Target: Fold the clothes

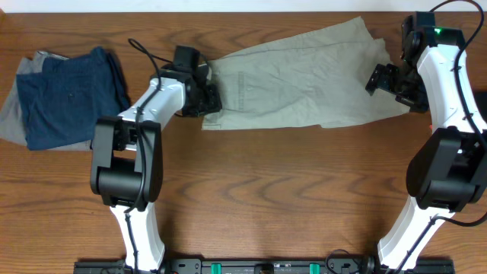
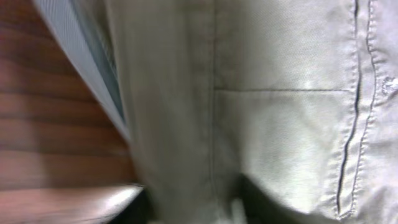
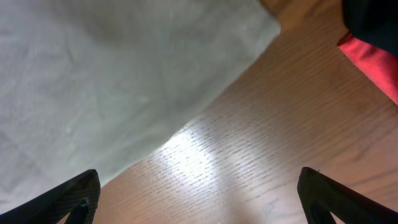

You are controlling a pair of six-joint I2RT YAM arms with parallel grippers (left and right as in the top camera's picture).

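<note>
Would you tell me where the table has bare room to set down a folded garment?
The widest bare patch of the table lies below the khaki trousers, between the two arm bases. A smaller strip runs along the far edge beyond the navy garment. It is crowded at both trouser ends, where the left gripper and right gripper sit.

Brown wood-grain table (image 1: 266, 198), a bright red item (image 3: 373, 59) partly in view.
</note>
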